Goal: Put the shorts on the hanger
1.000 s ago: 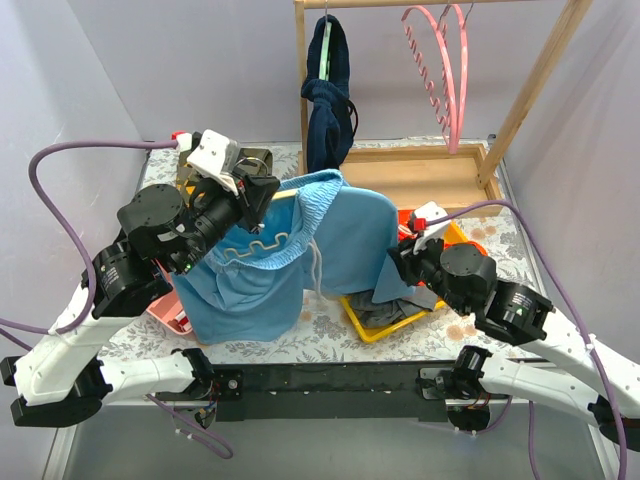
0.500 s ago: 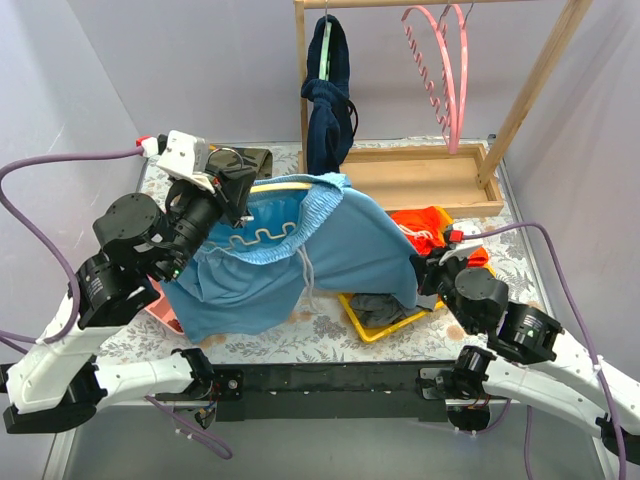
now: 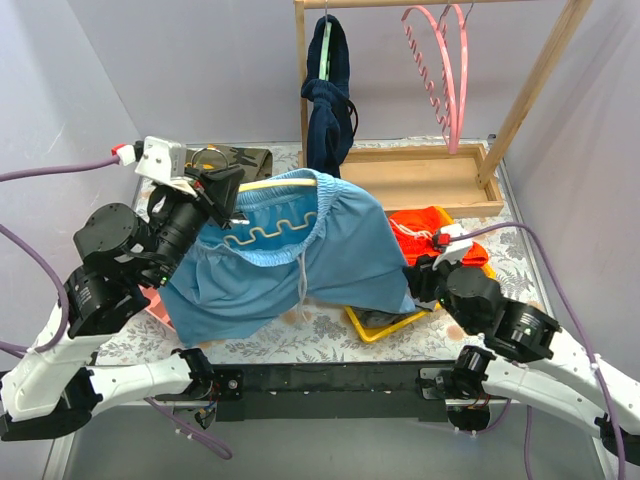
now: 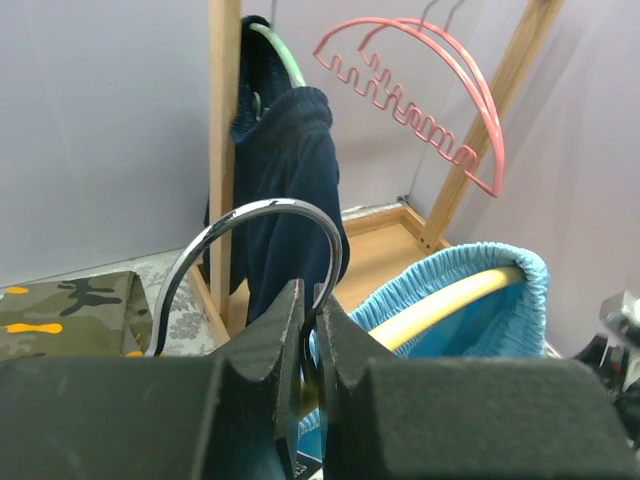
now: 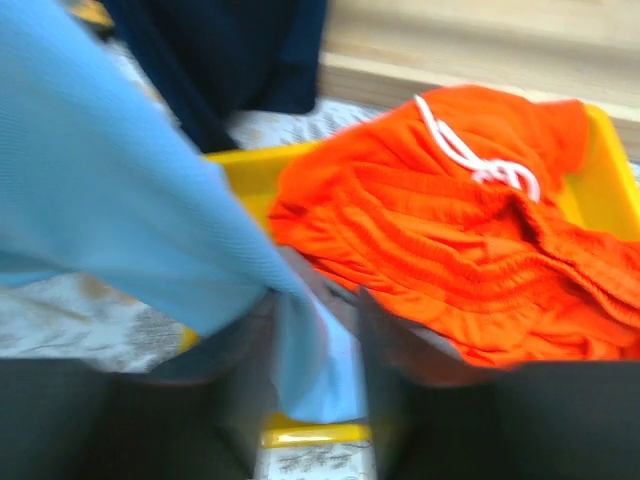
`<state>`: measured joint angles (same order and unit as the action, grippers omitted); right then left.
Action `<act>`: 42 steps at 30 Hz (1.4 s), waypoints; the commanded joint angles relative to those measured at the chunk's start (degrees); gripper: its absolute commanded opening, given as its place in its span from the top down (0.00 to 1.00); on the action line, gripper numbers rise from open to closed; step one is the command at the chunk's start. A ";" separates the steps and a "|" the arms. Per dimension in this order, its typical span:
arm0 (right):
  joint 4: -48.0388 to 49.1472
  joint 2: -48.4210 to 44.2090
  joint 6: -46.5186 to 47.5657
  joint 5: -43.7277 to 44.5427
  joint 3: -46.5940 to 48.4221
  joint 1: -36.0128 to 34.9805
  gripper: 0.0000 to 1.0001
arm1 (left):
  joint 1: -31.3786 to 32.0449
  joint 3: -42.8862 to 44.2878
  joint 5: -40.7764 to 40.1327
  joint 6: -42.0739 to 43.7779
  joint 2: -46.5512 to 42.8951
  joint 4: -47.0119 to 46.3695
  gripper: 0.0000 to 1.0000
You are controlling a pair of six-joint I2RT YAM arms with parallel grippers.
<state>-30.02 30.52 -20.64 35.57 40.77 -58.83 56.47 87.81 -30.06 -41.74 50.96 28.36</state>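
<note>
L gripper (image 4: pixel 310 335), centre-left in top view, is clamped on the chrome hook (image 4: pixel 250 215) of the hanger (image 3: pixel 290 184). Its yellow bar runs left-right across mid frame. The shorts (image 3: pixel 330 250) hang over it, waistband up top w/ bar apparently inside. R gripper (image 5: pixel 310 375), lower right, is opening, letting go of a leg hem; cloth stretches diagonally down-right from the bar. R arm is nearer the loose end. Yellow bin (image 3: pixel 362 327) under the hem holds orange shorts (image 5: pixel 450 240) + a dark garment (image 3: pixel 383 317).

light blue soft fabric shorts (image 3: pixel 340 250): plain, white drawstring
thin yellow plastic hanger (image 4: pixel 450 303): plain yellow
flat floral-print table (image 3: pixel 325 328): grey leaves on white
</note>
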 commanded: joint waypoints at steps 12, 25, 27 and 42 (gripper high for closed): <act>-1.70 4.89 24.16 -34.25 27.95 0.38 0.34 | -0.13 -4.93 28.38 0.34 1.95 0.65 1.00; -13.74 11.92 30.04 -48.22 35.16 0.38 0.29 | -0.04 -8.62 38.23 1.13 0.81 -2.96 1.00; -14.54 13.33 30.22 -48.75 35.08 0.38 0.30 | -0.13 -8.62 39.64 1.22 0.81 -3.48 1.00; -12.00 18.17 30.14 -54.11 33.51 0.38 0.51 | -0.04 -5.98 42.63 1.92 6.08 -5.77 1.00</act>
<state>-45.41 48.84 10.13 -15.64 74.17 -58.52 56.40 78.91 11.16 -39.83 56.40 27.90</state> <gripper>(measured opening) 0.520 0.057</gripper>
